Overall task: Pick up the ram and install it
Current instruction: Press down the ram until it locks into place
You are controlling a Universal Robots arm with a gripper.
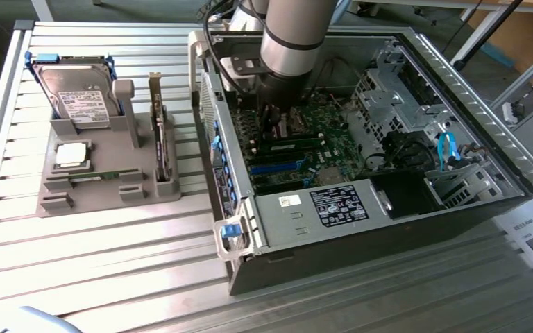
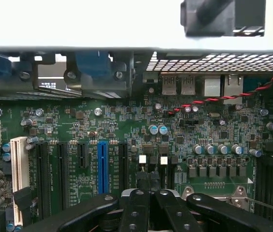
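one shut hand (image 2: 148, 200) over motherboard (image 2: 127, 130).

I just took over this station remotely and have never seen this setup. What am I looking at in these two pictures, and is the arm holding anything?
The exterior view looks down on a slatted metal table. The thick grey tube is a robot arm reaching down into an open computer case, over its green motherboard.

On the exterior view's left a grey parts holder carries a hard drive standing upright, a square silver CPU chip lying flat, and a green expansion card on edge.

The wrist view comes from a camera on the arm, looking past the black gripper at the motherboard with its black and blue slots. The gripper's fingers are closed together close above the board. I cannot tell whether a RAM stick sits between them.
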